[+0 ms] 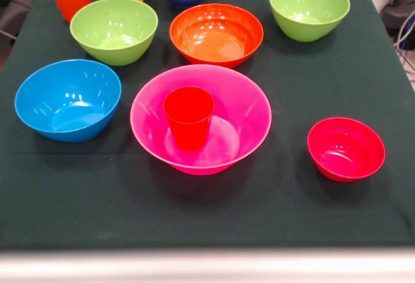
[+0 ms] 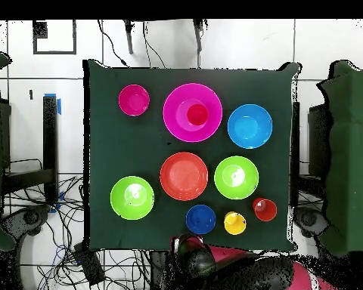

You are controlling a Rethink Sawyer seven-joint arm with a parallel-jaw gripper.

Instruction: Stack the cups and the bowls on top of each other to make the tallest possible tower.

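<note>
Red cup (image 1: 189,117) upright inside pink bowl (image 1: 243,111), table (image 1: 194,211) front edge bare

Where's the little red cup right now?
The red cup stands upright inside the big pink bowl, mid-table in the front view, between the light blue bowl and small red bowl.

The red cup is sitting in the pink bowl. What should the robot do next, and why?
Probably go for the orange bowl and set it over the red cup, which stands upright inside the pink bowl. Every other bowl sits alone on the table.
</note>
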